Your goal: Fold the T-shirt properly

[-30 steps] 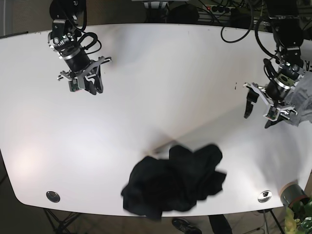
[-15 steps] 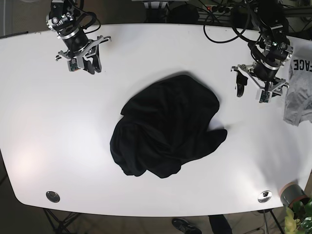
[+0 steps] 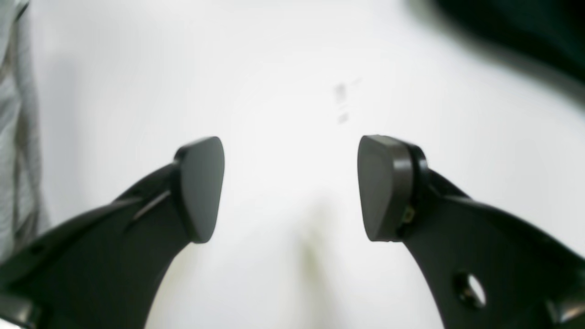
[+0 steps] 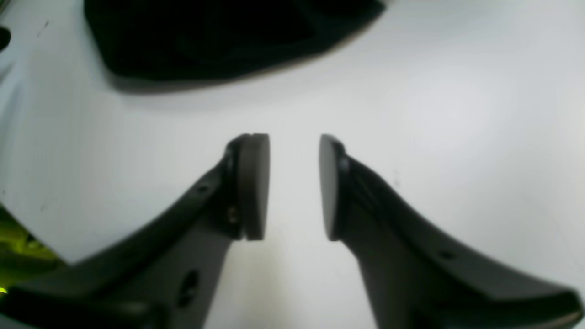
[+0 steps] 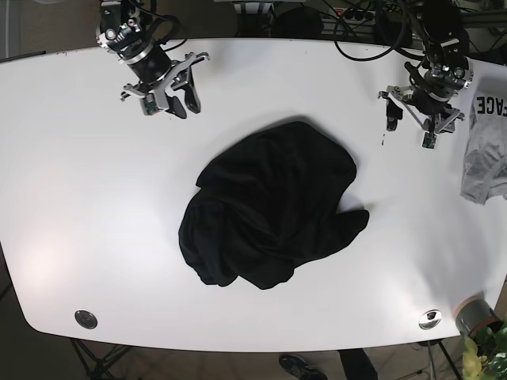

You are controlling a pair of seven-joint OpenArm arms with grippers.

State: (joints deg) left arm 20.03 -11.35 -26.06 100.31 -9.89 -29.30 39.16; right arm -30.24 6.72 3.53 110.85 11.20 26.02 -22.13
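A black T-shirt (image 5: 269,206) lies crumpled in a heap in the middle of the white table (image 5: 79,198). My right gripper (image 5: 173,103) hangs above bare table at the back left, apart from the shirt. In the right wrist view it (image 4: 292,183) is open by a narrow gap and empty, with the shirt (image 4: 219,36) ahead of it. My left gripper (image 5: 408,128) is at the back right, also clear of the shirt. In the left wrist view it (image 3: 292,187) is wide open and empty, with the shirt's edge (image 3: 525,36) at the top right.
A grey T-shirt (image 5: 483,150) with black lettering lies at the table's right edge and also shows in the left wrist view (image 3: 13,114). A round cup (image 5: 473,313) stands at the front right corner. Two metal grommets (image 5: 85,319) (image 5: 429,318) sit near the front edge.
The black shirt went from a bunch at the front edge to the table's middle, then stayed put. Both arms moved toward the far edge; the right gripper also shifted rightward.
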